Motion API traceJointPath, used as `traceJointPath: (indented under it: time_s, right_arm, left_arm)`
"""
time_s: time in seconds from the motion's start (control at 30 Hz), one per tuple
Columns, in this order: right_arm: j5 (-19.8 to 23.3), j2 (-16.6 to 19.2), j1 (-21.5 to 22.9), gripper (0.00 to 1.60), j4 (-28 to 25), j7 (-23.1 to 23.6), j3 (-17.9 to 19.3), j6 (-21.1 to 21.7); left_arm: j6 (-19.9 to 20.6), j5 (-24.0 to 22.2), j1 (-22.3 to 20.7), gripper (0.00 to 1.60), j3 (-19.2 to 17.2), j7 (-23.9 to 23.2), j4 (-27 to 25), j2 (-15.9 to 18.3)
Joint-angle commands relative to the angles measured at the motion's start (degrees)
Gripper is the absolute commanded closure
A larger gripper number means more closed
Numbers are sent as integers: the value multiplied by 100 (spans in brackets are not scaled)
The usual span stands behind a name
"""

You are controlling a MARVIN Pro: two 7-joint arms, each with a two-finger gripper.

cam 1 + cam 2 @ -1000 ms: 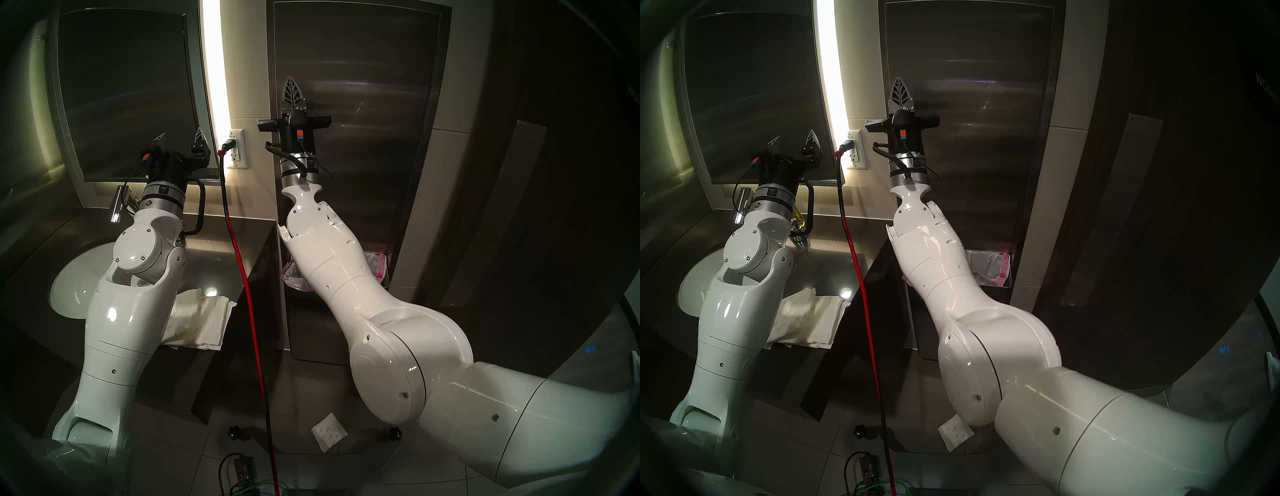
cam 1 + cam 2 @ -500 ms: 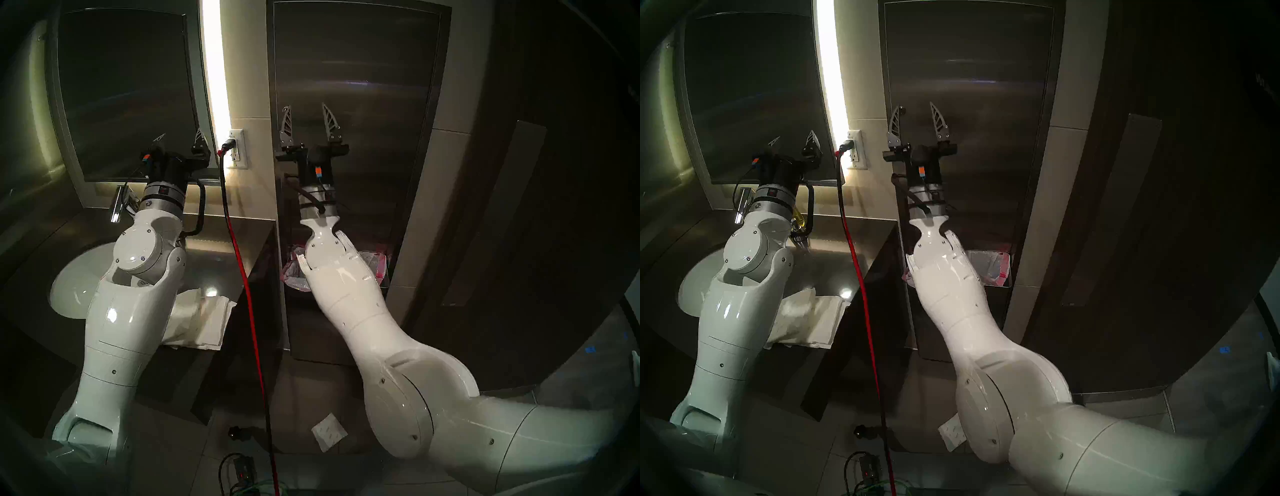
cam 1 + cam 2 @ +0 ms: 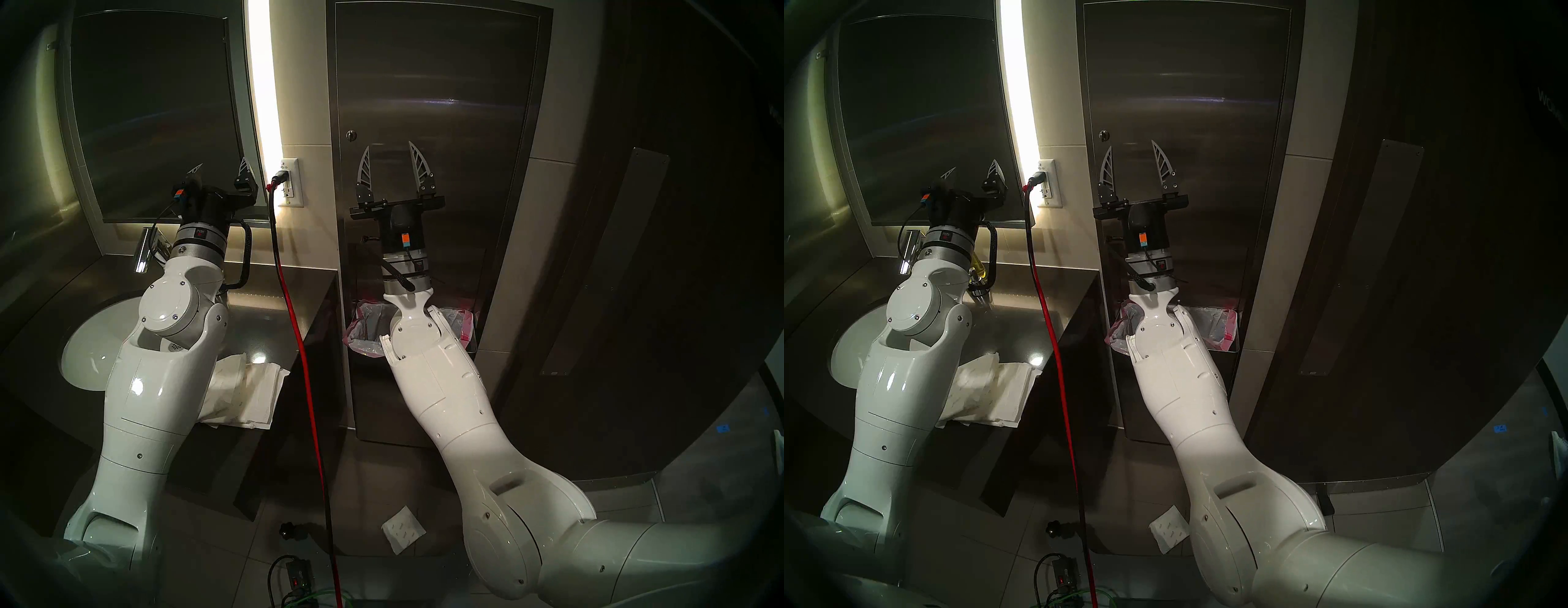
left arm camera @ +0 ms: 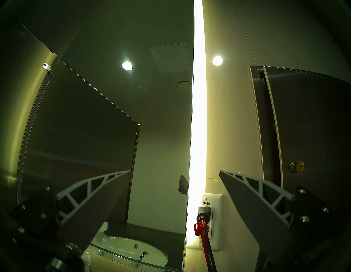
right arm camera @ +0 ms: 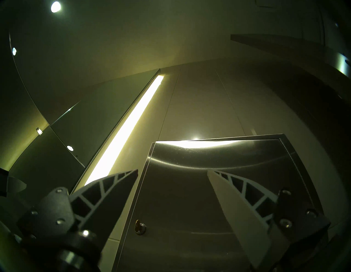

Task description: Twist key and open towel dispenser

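Note:
The towel dispenser [image 3: 441, 85] is a tall brushed-steel cabinet on the wall. Its small round lock sits near the door's left edge with the key [image 3: 351, 135] [image 3: 1103, 135] [image 5: 137, 226] in it. My right gripper [image 3: 388, 145] [image 3: 1132, 144] [image 5: 172, 170] is open and empty in front of the door. It points up and sits a little below and to the right of the key, touching nothing. In the left wrist view the key [image 4: 300, 165] has a yellowish head, and a dark gap runs along the door's left edge. My left gripper [image 3: 221, 161] [image 4: 175, 171] is open before the mirror.
A dark mirror [image 3: 152, 110] and a bright light strip [image 3: 263, 85] hang left of the dispenser. A red-and-black cable [image 3: 297, 331] hangs from the wall outlet [image 3: 290, 182]. Paper towels [image 3: 250, 395] lie on the counter beside the sink [image 3: 93, 348]. A pink-bagged bin [image 3: 365, 335] sits below.
My right gripper, shut at the lock a second ago, has opened and dropped down and to the right, uncovering the key. The left arm has stayed still.

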Motion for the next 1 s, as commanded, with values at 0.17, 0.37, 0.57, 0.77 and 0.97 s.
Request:
traceJointPath:
  time_s: [0.17, 0.37, 0.57, 0.77, 0.97]
  right_arm:
    - [-74, 451, -581, 30, -1011, -75, -322, 3]
    - [-40, 651, -890, 30, -1493, -101, -478, 153]
    - [23, 848, -1221, 30, -2068, -84, -621, 506]
    - [129, 976, -1483, 30, -2522, -25, -721, 899]
    - [312, 1107, -1804, 30, -3100, 157, -811, 1492]
  left_arm:
    - [-12, 1, -85, 0, -10, -5, -49, 6]
    - [-111, -10, -101, 0, -73, 2, -87, 2]
    - [-169, 132, -252, 0, -70, -54, -15, 120]
    - [-217, 233, -472, 0, 7, -232, 123, 237]
    - [-346, 223, -593, 0, 165, -651, 301, 374]
